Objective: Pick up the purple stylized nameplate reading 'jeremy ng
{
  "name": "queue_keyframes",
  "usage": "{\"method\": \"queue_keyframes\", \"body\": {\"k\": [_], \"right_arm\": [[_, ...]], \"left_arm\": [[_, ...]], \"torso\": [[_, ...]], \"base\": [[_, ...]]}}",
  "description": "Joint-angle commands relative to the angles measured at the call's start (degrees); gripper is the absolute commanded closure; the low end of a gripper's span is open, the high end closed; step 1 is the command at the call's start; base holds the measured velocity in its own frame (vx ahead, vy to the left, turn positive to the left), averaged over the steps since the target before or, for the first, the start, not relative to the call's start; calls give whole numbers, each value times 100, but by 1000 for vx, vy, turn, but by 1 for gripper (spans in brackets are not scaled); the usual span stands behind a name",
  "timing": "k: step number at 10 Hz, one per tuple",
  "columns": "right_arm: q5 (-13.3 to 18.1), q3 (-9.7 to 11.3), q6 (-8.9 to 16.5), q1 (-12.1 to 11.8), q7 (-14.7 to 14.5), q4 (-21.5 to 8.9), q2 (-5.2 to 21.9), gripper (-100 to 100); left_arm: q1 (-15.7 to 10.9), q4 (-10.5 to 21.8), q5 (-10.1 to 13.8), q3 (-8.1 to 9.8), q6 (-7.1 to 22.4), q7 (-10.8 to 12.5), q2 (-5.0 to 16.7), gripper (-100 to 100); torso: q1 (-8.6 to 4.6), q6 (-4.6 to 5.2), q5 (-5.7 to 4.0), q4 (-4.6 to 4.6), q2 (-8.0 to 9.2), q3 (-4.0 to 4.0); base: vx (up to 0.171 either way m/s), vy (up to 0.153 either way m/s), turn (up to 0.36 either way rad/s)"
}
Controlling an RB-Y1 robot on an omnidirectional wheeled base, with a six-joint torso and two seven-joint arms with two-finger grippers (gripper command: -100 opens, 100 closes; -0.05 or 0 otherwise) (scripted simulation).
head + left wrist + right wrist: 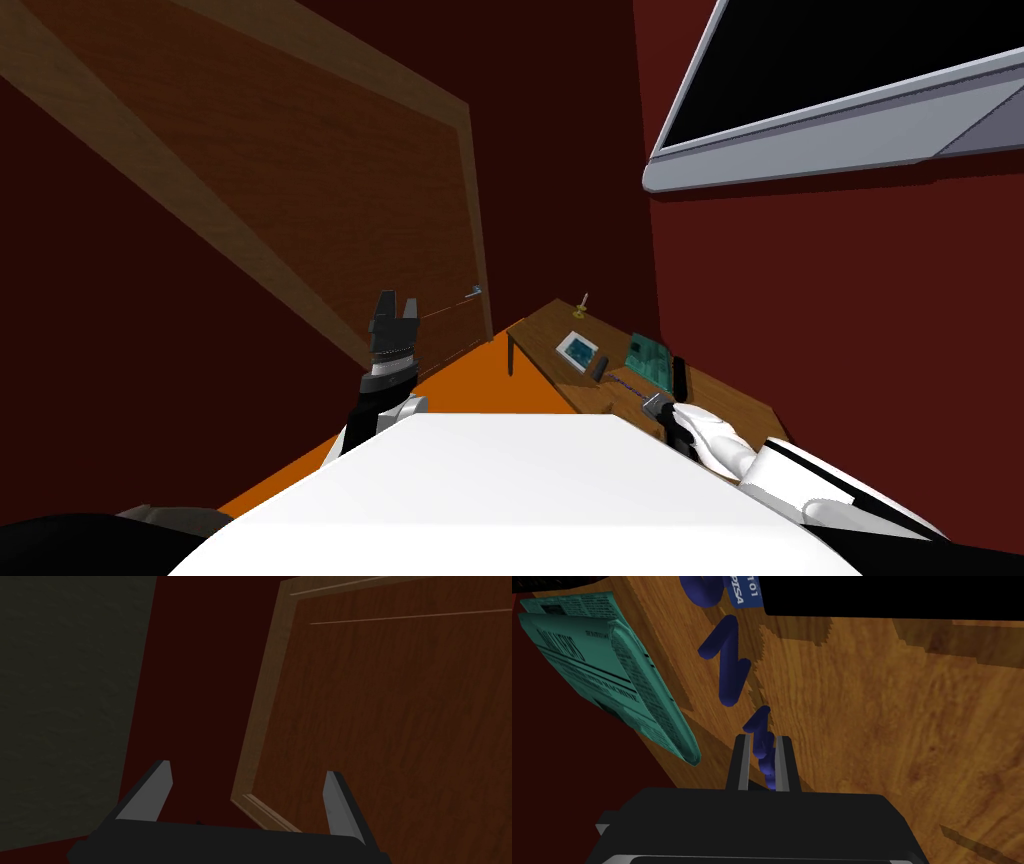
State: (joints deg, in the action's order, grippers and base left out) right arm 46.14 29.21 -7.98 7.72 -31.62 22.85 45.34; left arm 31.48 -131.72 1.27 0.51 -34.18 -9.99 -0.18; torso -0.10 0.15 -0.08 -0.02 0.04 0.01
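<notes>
Closest in, pinching the near end of the nameplate (759, 731) with the right tool (762, 743), both blades pressed against the sides of its last dark blue-purple letter. Cannot read the lettering; can follow only a chain of rounded strokes running away from the tool along the wooden counter (887, 726). Cannot tell whether the gripped end rests on the wood or just above it. Loses the far end of the lettering behind a blue card (744, 591) printed "PISA" and "101", itself cut off and partly covered by a flat black shape (892, 596). Just beside the nameplate, apart from it, finds a folded green newspaper (612, 666) lying along the counter's edge. From the head, sees the right tool (655, 403) low over the counter (540, 335), with the nameplate (625, 382) a thin line ahead of it, near the newspaper (648, 358) and a dark oblong (600, 368) too small to name. Farther along, picks out a framed picture (577, 350) lying flat and a small candlestick (583, 303) by the far corner. Off to the left, holds the left tool (397, 300) raised over the orange floor (470, 380), well apart from the counter; through its wrist camera, shows the left tool (247, 768) with blades spread wide, facing a brown door (400, 726). Beyond, notes a grey-framed black screen (830, 90) high on the dark red wall (850, 300), cut off at the corner.
</notes>
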Motion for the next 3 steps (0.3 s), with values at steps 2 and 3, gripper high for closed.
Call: {"method": "queue_keyframes", "body": {"k": [2, 3], "right_arm": [[-159, -14, -12, -3, -39, -53, 11, 100], [-180, -28, -29, 0, -86, -70, 9, 0]], "left_arm": [[0, 0, 0, 0, 0, 0, 0, 0], [0, 0, 0, 0, 0, 0, 0, 0]], "torso": [[1, -1, 1, 1, -1, 0], [-4, 1, 0, 0, -3, -1]], "base": [[-7, 22, 35], [0, 0, 0]]}}
